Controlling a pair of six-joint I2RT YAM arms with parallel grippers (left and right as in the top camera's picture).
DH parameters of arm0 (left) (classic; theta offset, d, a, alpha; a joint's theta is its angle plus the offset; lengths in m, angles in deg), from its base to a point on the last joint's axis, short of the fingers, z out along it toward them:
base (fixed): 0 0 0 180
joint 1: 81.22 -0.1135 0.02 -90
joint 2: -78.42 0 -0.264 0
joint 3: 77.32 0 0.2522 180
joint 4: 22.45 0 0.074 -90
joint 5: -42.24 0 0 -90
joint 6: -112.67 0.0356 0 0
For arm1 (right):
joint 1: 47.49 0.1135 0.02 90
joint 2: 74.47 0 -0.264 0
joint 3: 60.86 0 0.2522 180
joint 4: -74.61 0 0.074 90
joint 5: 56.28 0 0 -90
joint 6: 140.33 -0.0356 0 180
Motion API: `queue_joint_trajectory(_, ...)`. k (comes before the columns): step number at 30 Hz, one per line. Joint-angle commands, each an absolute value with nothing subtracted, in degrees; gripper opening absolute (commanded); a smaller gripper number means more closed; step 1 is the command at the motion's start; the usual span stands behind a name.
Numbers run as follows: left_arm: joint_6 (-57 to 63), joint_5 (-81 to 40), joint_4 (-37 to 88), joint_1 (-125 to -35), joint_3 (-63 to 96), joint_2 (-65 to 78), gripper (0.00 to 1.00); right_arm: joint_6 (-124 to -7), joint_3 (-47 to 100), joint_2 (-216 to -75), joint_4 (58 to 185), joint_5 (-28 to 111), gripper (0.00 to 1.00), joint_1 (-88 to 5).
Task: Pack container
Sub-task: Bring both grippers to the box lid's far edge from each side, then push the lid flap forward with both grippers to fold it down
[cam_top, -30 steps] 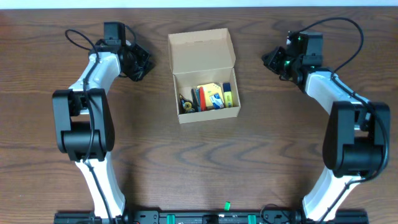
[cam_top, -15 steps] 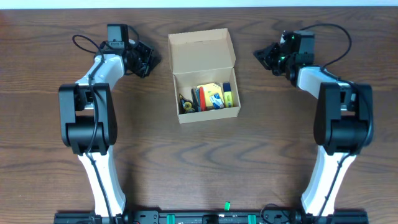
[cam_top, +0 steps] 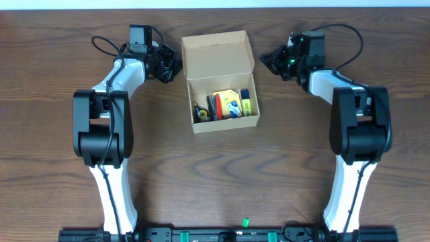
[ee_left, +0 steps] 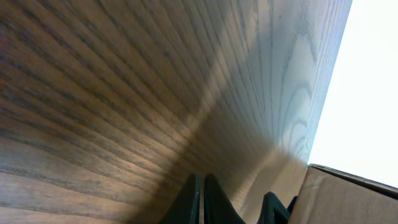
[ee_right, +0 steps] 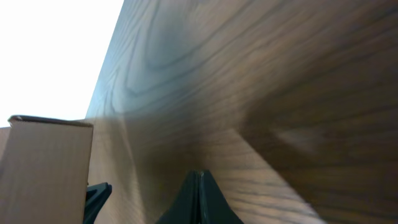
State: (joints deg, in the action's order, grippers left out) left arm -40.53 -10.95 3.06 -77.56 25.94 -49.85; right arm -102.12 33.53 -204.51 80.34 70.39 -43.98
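A small rectangular tan-brown cardboard container (cam_top: 227, 124) sat on the dark wood-grain worktop (cam_top: 201, 168), centred between the two arms and toward the far edge. Its hinged flap lid (cam_top: 216, 52) stood open, leaning back toward the far side. Small stationery pieces (cam_top: 230, 102) in yellow, red, blue and black lay packed inside.

The left claw (cam_top: 172, 64) hung just beside the lid's left edge, apart from the cardboard. In the left wrist view the left claw (ee_left: 202, 186) was closed, its black fingers pressed together on nothing, with a corner of the container (ee_left: 348, 199) showing at lower right.

The right claw (cam_top: 267, 60) sat near the lid's right edge, with a gap between them. Its wrist view showed the right claw (ee_right: 199, 180) likewise closed and empty, low over the worktop, with the container's wall (ee_right: 43, 168) at lower left.
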Motion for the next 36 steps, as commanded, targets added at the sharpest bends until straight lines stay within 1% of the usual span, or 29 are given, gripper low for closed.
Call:
queue_joint_trajectory(1,-40.8,-10.2,3.1,-77.1,27.6,-51.7,0.05,-102.7,34.7,-205.5,80.2,71.3,0.01,-42.6)
queue_joint_trajectory(16,-40.7,-5.3,3.3,-77.1,27.6,-51.7,0.06,-104.2,34.7,-205.5,77.7,71.8,0.01,-40.1)
queue_joint_trajectory(36,-39.6,-1.3,2.6,-77.1,27.6,-51.7,0.06,-106.0,34.7,-205.5,67.7,76.1,0.01,-38.9)
